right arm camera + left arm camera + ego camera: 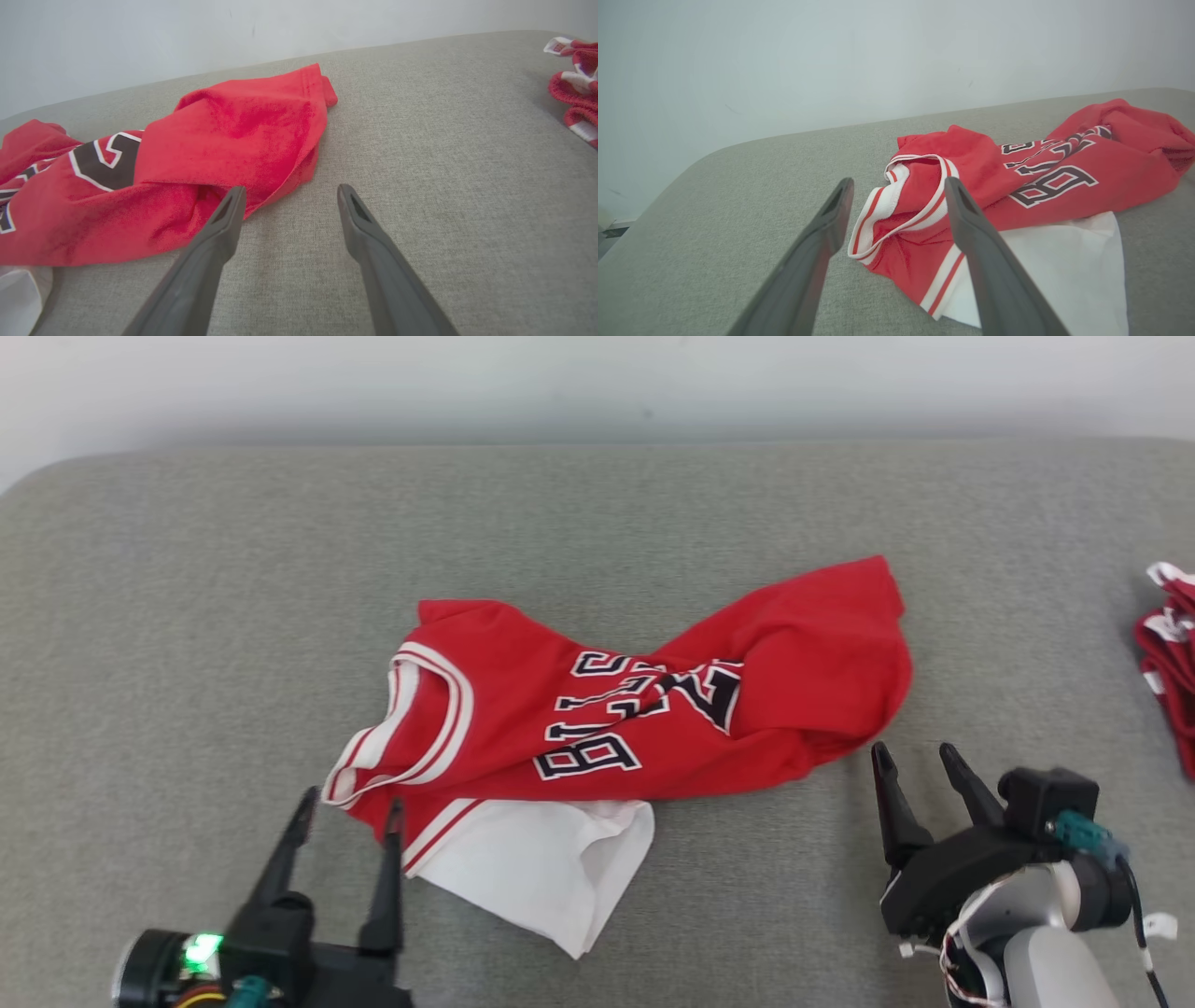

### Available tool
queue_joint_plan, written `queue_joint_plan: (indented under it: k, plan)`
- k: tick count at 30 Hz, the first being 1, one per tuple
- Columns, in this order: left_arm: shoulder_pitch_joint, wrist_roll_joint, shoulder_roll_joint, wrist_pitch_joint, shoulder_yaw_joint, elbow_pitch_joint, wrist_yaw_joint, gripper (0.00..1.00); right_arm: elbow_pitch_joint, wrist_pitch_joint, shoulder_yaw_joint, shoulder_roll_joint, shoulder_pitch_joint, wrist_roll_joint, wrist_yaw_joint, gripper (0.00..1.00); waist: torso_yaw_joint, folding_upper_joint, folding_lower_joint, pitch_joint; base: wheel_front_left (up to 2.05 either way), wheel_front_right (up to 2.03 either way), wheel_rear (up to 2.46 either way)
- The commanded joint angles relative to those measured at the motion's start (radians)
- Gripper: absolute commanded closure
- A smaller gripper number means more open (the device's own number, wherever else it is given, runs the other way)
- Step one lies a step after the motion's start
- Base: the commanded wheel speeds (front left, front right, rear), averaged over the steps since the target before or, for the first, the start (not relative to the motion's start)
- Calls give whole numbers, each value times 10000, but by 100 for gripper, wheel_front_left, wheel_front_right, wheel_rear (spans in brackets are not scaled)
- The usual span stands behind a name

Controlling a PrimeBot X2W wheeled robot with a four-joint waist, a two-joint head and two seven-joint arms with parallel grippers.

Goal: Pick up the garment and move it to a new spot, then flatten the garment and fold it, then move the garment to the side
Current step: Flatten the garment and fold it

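Note:
The garment [644, 700] is a red jersey with black-and-white lettering, white-and-red trim and a white inner part. It lies crumpled and twisted in the middle of the grey cushioned surface [597, 523]. My left gripper [353, 801] stands open at the jersey's near-left corner, its fingers either side of the trimmed armhole edge [896, 219], with nothing gripped. My right gripper [918, 753] is open just off the jersey's right end [261, 135], over bare fabric surface.
A second red-and-white cloth pile [1172, 653] lies at the far right edge of the surface, also seen in the right wrist view [577, 84]. A pale wall runs behind the surface [738, 196].

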Motion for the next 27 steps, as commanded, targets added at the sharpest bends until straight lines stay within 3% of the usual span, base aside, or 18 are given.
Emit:
queue_joint_plan:
  k: [1,4,11,17,23,25,27]
  plan:
    - [71,146,-149,-94,30,-30,-85,0,15,108,-27,46,-141,-79,-26,0,260,0,0,-30,0,0,0]
    - [163,630,-735,-200,309,-188,-387,0,130,537,-304,67,-372,-245,-26,0,463,0,0,-25,0,0,0]
    - [1101,2062,-2303,-198,2017,-689,-1485,0,678,1287,-839,82,-998,-606,-26,0,757,0,0,82,0,0,0]
    - [1619,2885,-3158,-200,2936,-343,-2515,0,1123,1794,-1130,86,-1213,-856,-26,0,851,0,0,161,0,0,0]
    - [1816,3412,-3729,-201,3708,-74,-3258,0,1248,1828,-1228,82,-1297,-961,-26,0,854,0,0,218,0,0,0]
    - [1858,3563,-3873,-201,3897,24,-3477,0,1270,1770,-1309,81,-1315,-997,-26,45,831,0,0,230,0,0,0]
    - [1906,3697,-4016,-202,4062,108,-3683,0,1323,1725,-1344,84,-1332,-1023,-26,75,818,0,0,223,0,0,0]
